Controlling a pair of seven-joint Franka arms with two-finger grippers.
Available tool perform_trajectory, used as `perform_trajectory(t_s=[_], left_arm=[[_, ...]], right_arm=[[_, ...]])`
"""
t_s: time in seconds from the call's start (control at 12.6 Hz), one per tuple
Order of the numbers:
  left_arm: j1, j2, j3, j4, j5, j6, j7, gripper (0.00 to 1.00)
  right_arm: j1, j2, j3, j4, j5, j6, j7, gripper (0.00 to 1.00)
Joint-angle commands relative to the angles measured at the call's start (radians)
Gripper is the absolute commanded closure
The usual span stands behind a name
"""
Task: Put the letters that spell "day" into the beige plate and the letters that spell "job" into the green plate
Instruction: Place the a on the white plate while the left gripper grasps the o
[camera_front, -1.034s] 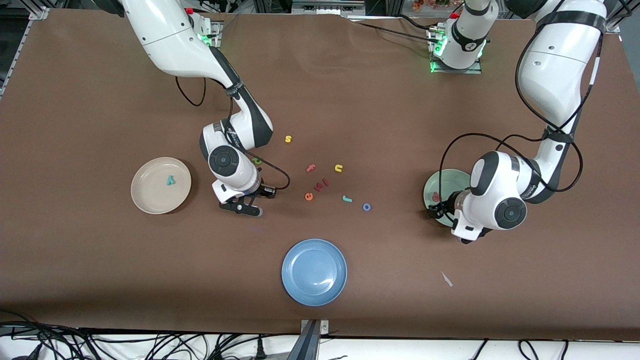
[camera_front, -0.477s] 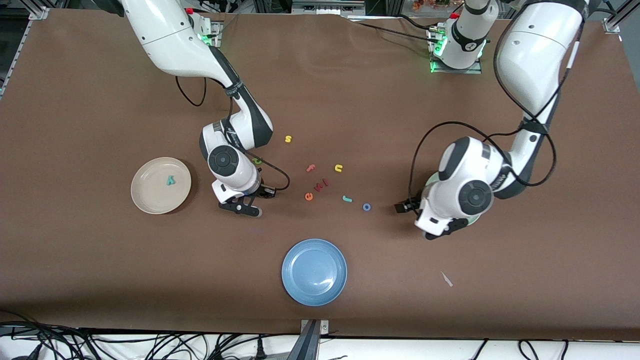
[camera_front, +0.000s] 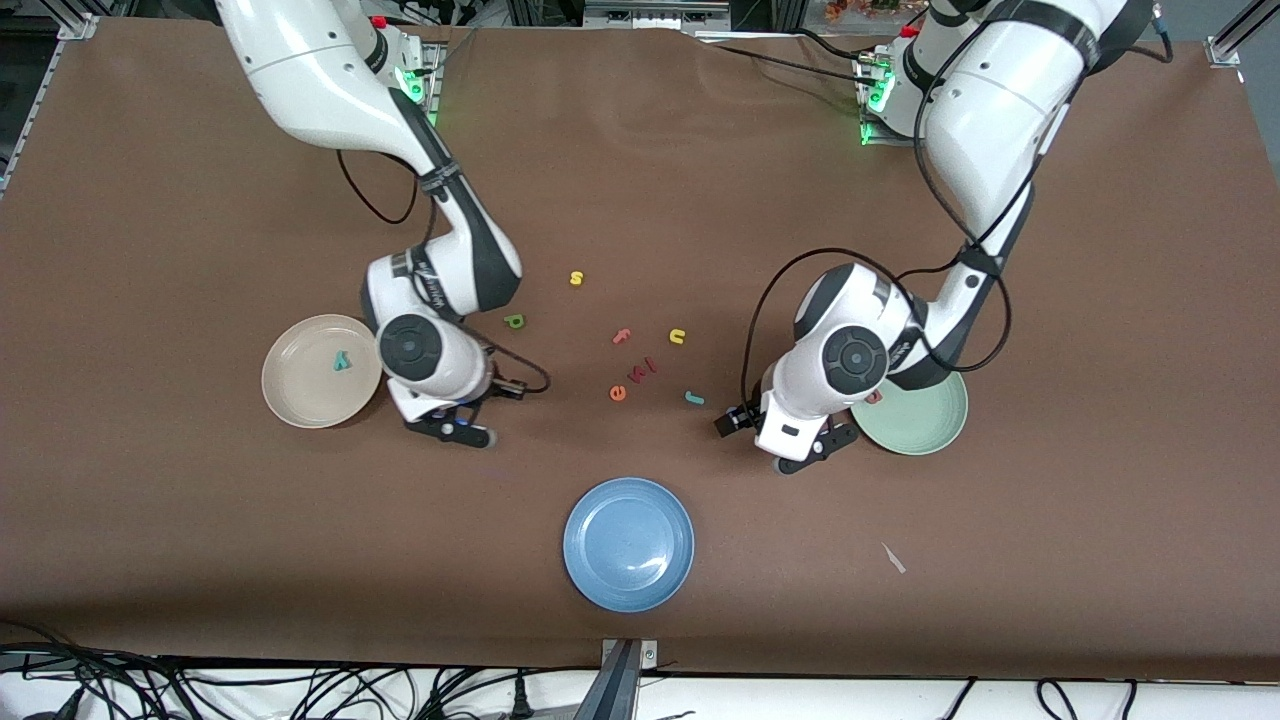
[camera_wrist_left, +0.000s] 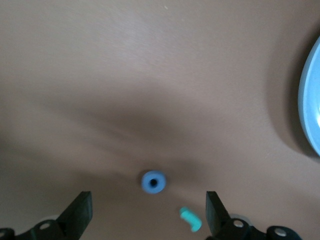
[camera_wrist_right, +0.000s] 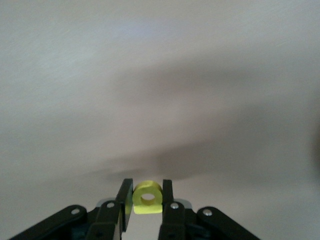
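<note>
My right gripper (camera_front: 455, 430) (camera_wrist_right: 147, 194) is shut on the yellow a (camera_wrist_right: 148, 197) and holds it over the table beside the beige plate (camera_front: 300, 400). A teal y (camera_front: 341, 361) lies in that plate. The green d (camera_front: 514, 321) lies on the table beside the right arm's wrist. My left gripper (camera_front: 812, 452) (camera_wrist_left: 148, 201) is open and low over the table next to the green plate (camera_front: 925, 430), where the salmon b (camera_front: 875, 397) lies. The blue o (camera_wrist_left: 153, 181) lies just ahead of the open jaws. The teal j (camera_front: 694, 398) (camera_wrist_left: 191, 220) lies close to one finger. In the front view the left hand hides the o.
Spare letters lie mid-table: yellow s (camera_front: 576, 278), pink f (camera_front: 621, 337), yellow u (camera_front: 677, 336), orange e (camera_front: 617, 393) and a pink letter (camera_front: 647, 368). A blue plate (camera_front: 628, 543) sits nearer the front camera. A white scrap (camera_front: 893, 558) lies toward the left arm's end.
The left arm swung from over the green plate toward the middle letters, covering the blue o. The right gripper closed on the yellow a and shifted toward the beige plate, uncovering the rest of the green d.
</note>
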Motion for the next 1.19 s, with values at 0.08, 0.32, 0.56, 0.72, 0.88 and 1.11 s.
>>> perform_trajectory(t_s=[0.08, 0.32, 0.56, 0.72, 0.88, 1.11], left_arm=[[-0.046, 0.044, 0.020, 0.022, 0.089, 0.042, -0.019, 0.05], [-0.059, 0.049, 0.023, 0.001, 0.181, 0.039, -0.014, 0.28], [-0.062, 0.054, 0.023, 0.002, 0.187, 0.041, -0.013, 0.32], [-0.068, 0.063, 0.023, -0.005, 0.188, 0.036, -0.013, 0.33], [-0.075, 0.063, 0.023, -0.012, 0.193, 0.036, -0.013, 0.42], [-0.069, 0.063, 0.022, -0.010, 0.214, 0.036, -0.020, 0.81]], right_arm=[[-0.008, -0.142, -0.131, -0.186, 0.019, -0.023, -0.243, 0.88], [-0.008, -0.202, -0.266, -0.319, 0.021, -0.017, -0.435, 0.90], [-0.024, -0.179, -0.318, -0.341, 0.021, -0.017, -0.475, 0.71], [-0.060, -0.171, -0.317, -0.337, 0.025, -0.022, -0.497, 0.00], [-0.017, -0.179, -0.308, -0.324, 0.027, -0.034, -0.428, 0.00], [0.101, -0.173, -0.299, -0.314, 0.036, -0.020, -0.224, 0.00]])
